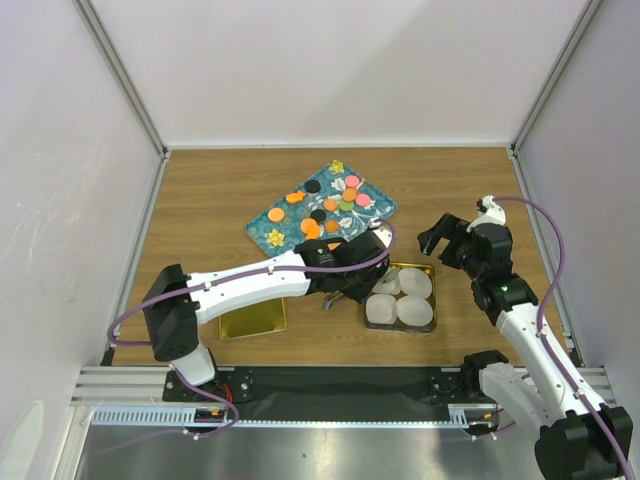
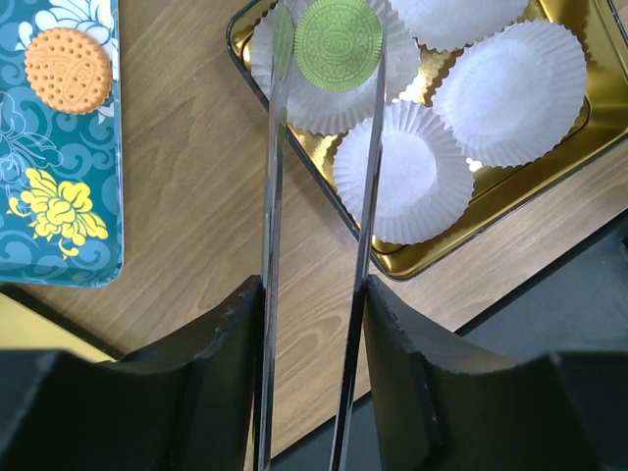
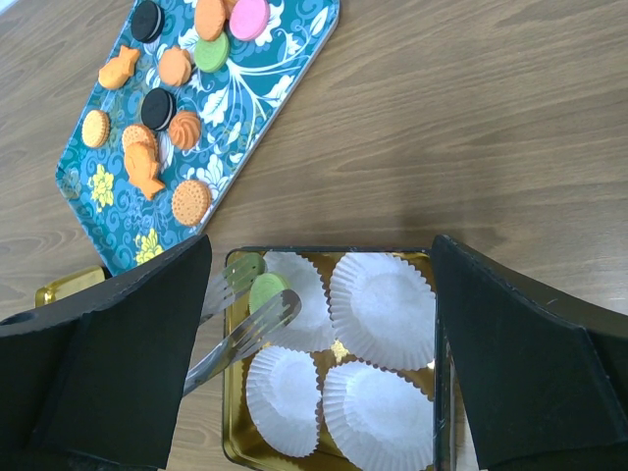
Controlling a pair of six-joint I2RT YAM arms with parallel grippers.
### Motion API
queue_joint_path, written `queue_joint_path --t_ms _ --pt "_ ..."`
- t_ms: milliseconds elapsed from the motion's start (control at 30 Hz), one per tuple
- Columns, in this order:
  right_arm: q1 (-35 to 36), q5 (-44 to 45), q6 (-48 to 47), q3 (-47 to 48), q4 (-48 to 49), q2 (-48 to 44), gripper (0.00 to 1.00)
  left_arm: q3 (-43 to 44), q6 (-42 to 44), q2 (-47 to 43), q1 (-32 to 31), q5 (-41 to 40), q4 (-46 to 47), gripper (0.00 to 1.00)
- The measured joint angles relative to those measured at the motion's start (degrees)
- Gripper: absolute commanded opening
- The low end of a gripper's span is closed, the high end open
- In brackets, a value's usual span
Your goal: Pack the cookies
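My left gripper [image 1: 345, 265] is shut on metal tongs [image 2: 368, 186]. The tong tips hold a green cookie [image 2: 339, 44] by its edges over the far-left white paper cup [image 2: 329, 108] in the gold tin [image 2: 515, 191]. The same cookie [image 3: 267, 291] and the tongs [image 3: 231, 339] show in the right wrist view. Whether the cookie touches the cup I cannot tell. Several orange, black, pink and green cookies [image 1: 340, 200] lie on the teal floral tray [image 1: 275, 222]. My right gripper [image 1: 445, 240] is open and empty above the tin's far right side.
The gold tin [image 1: 432, 268] holds several empty white paper cups [image 1: 415, 310]. A gold lid [image 1: 250, 318] lies left of it under the left arm. An orange cookie [image 2: 69, 69] lies near the tray's near edge. White walls enclose the table.
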Motion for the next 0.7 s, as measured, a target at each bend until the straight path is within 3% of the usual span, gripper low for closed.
queue_joint_path --t_ms 300,700 --pt "0.00 0.00 0.00 0.00 0.00 0.04 1.00 0.00 -0.15 0.00 -0.04 0.00 0.22 0.56" --pt "0.00 0.00 0.00 0.00 0.00 0.11 1.00 0.00 -0.37 -0.52 -0.02 -0.66 0.13 0.54"
